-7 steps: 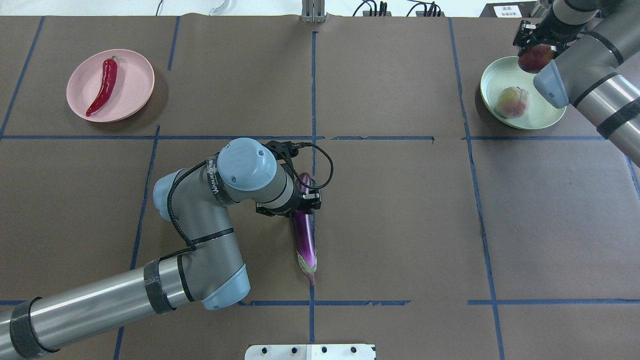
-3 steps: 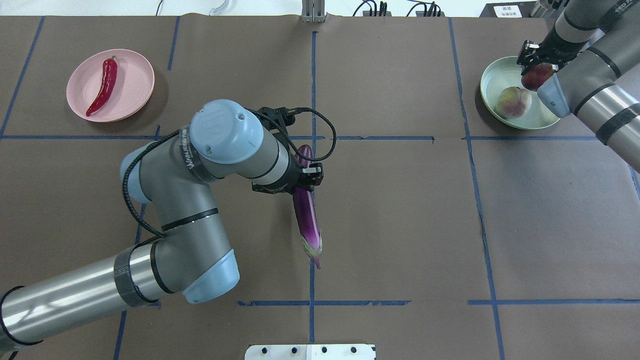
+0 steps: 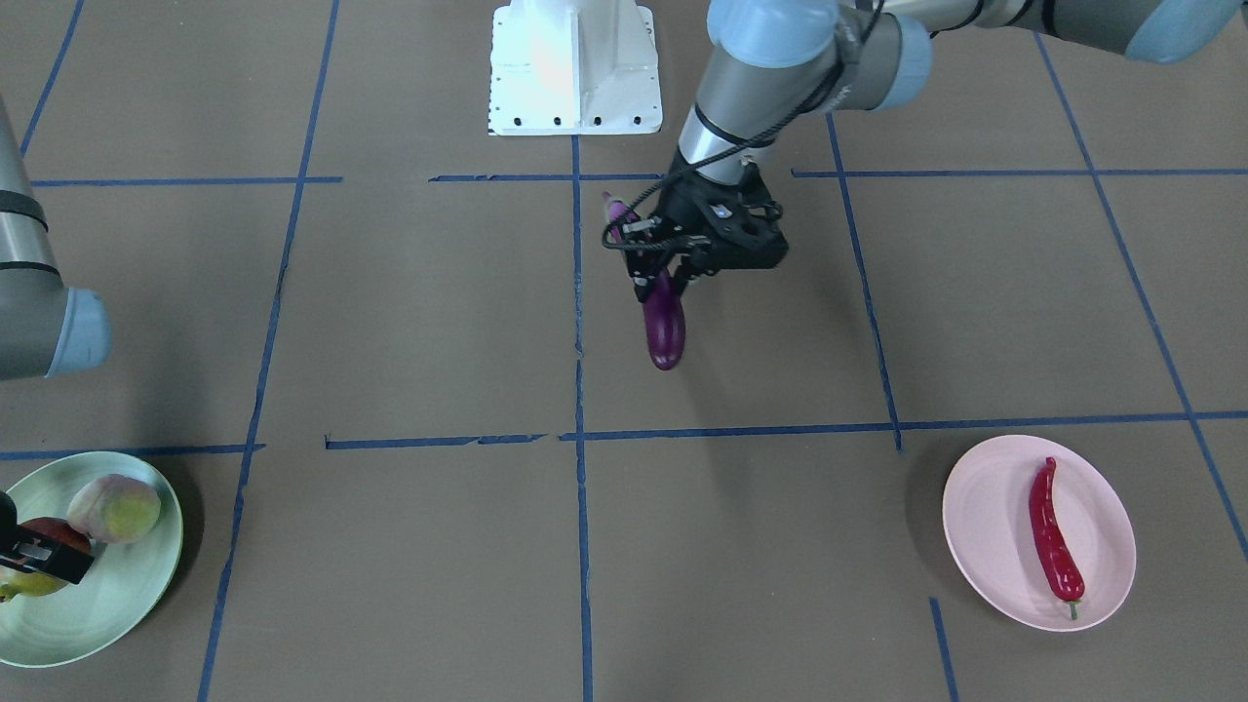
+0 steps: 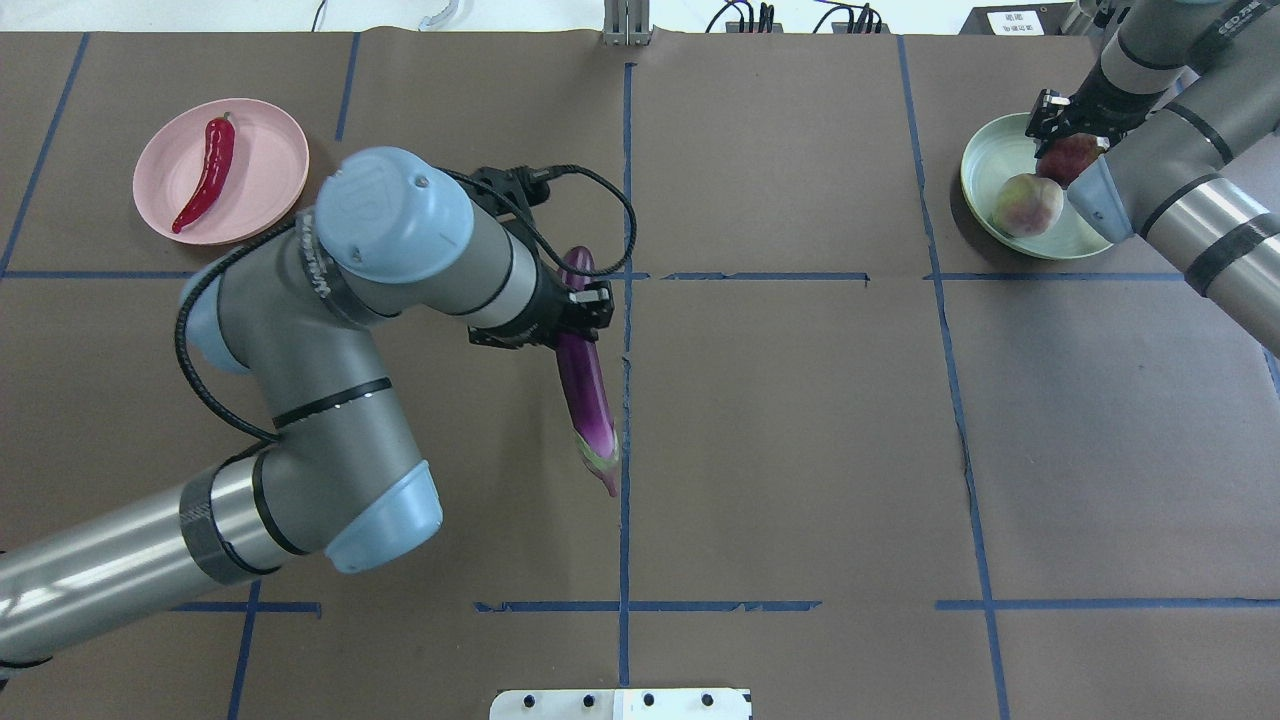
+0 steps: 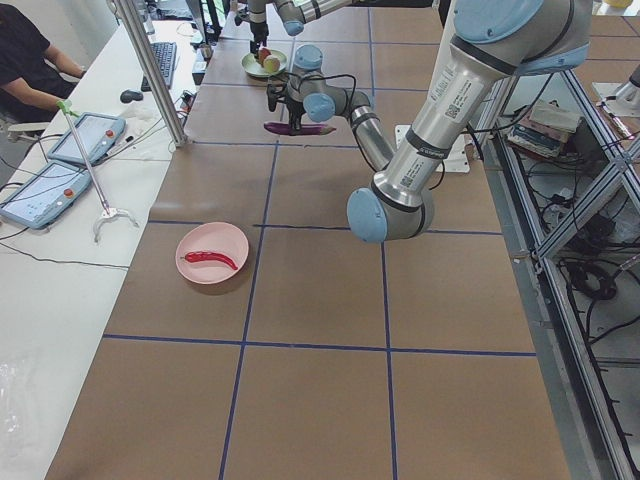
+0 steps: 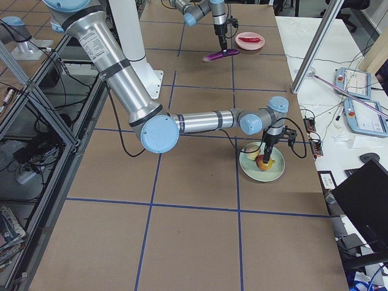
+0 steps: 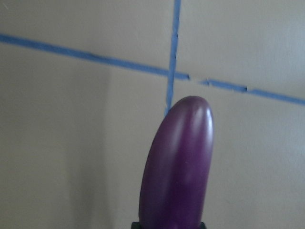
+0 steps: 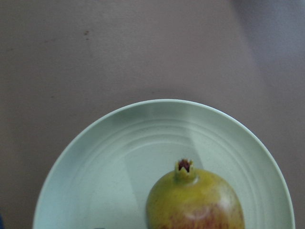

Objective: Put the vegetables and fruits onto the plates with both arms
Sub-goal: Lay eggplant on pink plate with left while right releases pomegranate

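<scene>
My left gripper (image 4: 578,308) is shut on the purple eggplant (image 4: 587,395) near its rounded end and holds it above the table, left of centre. The eggplant also shows in the front view (image 3: 666,330) and the left wrist view (image 7: 178,167). The red chili pepper (image 4: 205,172) lies on the pink plate (image 4: 268,178) at the far left. My right gripper (image 4: 1068,135) is open at the red-and-green mottled fruit (image 4: 1070,158) on the mint green plate (image 4: 988,150), beside the peach (image 4: 1025,203). The right wrist view shows that fruit (image 8: 195,202) on the plate (image 8: 119,157).
The white base block (image 4: 620,703) sits at the near edge. A metal post (image 4: 627,22) and cables stand at the far edge. Blue tape lines mark the brown table cover. My left arm's elbow (image 4: 300,400) spans the left half.
My left gripper has lifted the eggplant off the table and carried it left and farther away. My right gripper has lowered the mottled fruit onto the mint plate.
</scene>
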Controlling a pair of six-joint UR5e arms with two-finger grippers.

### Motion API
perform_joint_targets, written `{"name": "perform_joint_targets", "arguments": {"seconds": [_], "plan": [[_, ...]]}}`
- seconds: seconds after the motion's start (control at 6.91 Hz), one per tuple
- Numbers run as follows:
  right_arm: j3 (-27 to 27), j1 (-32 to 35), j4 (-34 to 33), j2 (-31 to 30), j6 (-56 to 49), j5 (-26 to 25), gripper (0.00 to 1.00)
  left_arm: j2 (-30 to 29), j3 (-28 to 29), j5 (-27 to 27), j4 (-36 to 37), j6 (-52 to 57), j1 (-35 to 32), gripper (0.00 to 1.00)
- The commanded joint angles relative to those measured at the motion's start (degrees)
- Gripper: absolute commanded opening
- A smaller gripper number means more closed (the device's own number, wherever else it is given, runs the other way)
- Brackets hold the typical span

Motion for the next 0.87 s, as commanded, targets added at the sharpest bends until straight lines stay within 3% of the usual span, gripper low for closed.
{"name": "perform_joint_targets", "arguments": {"seconds": [0.0,0.14,0.43,0.58,0.72], "plan": [[14.80,0.42,-1.88,-5.49,-0.61,3.53,1.00,3.99,4.09,-2.65,0.47,13.86,-10.47,0.00],[25.86,-0.63,-5.81,-8.58,-0.61,6.25,1.00,3.92,9.52,-3.37,0.48,17.16,-14.00,0.00],[50.29,-8.85,-26.23,-12.03,2.53,7.60,1.00,-0.01,24.26,-3.29,-1.27,18.06,-17.36,0.00],[54.49,-13.16,-28.33,-12.12,9.69,6.90,1.00,-1.43,33.39,-3.37,-9.64,21.98,-19.29,0.00],[55.23,-16.25,-28.35,-11.95,12.98,5.67,1.00,-3.18,40.35,-3.37,-14.33,25.07,-19.48,0.00]]}}
